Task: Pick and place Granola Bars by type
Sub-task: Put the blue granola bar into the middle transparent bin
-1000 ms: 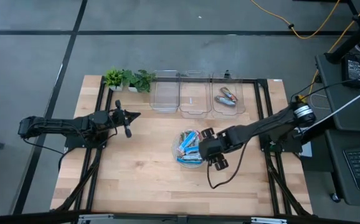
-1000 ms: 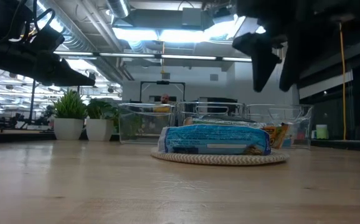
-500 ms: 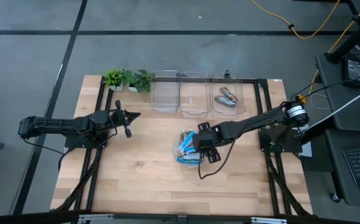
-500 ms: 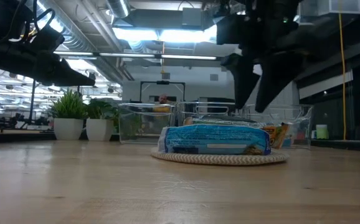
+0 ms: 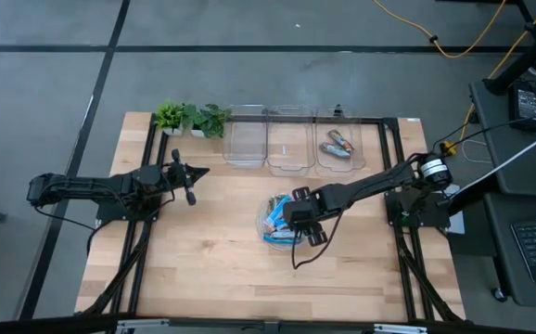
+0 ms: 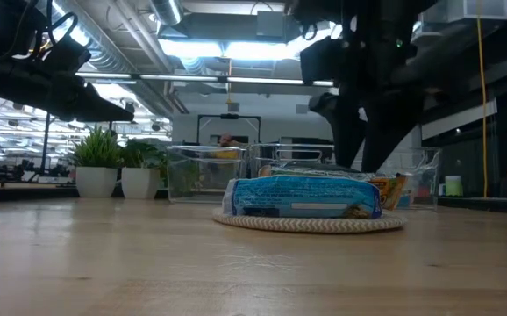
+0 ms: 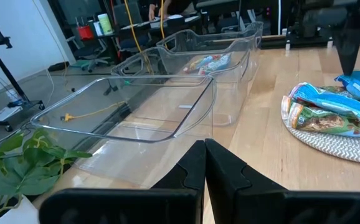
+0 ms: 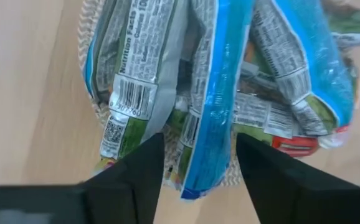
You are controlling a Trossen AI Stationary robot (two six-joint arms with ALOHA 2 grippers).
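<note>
High view shows the wooden table [image 5: 203, 269] with the Granola Bars [image 5: 278, 221] heaped on a round woven mat [image 6: 310, 225] near its middle. Three clear bins [image 5: 289, 148] stand in a row along the far edge, and the rightmost already holds a couple of bars [image 5: 336, 146]. Two small potted plants [image 5: 192, 119] sit beside the leftmost bin.

The right claw [image 8: 197, 163] hangs directly over the heap, its fingers spread wide with a blue-edged bar lying between them; it holds nothing yet. The left claw [image 7: 205, 163] waits well off to the left side of the table, its fingers pressed together and empty.

The bars themselves are flat oblong packets in glossy film, mostly blue with white, green and some red showing; several lie back-up, with barcodes and nutrition print visible in the right wrist view.

I judge them light and fairly stiff along their length, but the shiny wrapper looks slippery and crinkly, and the bars overlap loosely, so a neighbour could be dragged or tipped off the mat. The best hold seems to be across the narrow width of a topmost bar, near its middle rather than on the thin sealed end, with enough squeeze to grip the film without crushing what is inside.
</note>
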